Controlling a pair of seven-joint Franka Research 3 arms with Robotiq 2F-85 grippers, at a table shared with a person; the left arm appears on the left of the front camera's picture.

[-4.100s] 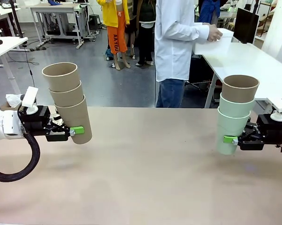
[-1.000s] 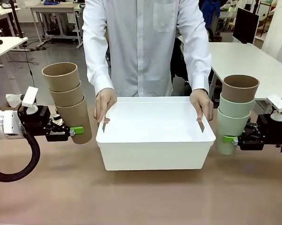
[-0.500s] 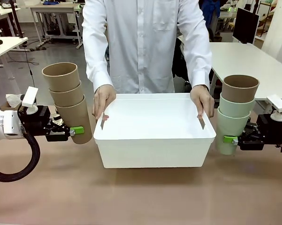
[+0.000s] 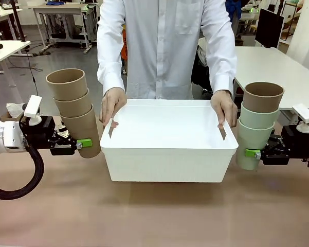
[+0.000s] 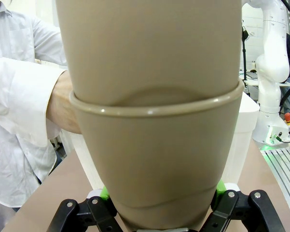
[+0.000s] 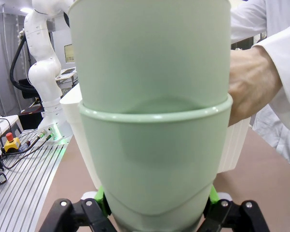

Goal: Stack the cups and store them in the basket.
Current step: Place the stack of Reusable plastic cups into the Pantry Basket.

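Basket (image 4: 164,162) comes nearer us | our left gripper (image 4: 86,142) pinches brown cups (image 4: 74,110) | our right gripper (image 4: 251,153) pinches mint-and-brown cups (image 4: 257,126)

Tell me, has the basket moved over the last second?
Yes. The basket has risen slightly in the front view: its rim now stands higher against the unmoved brown cups.
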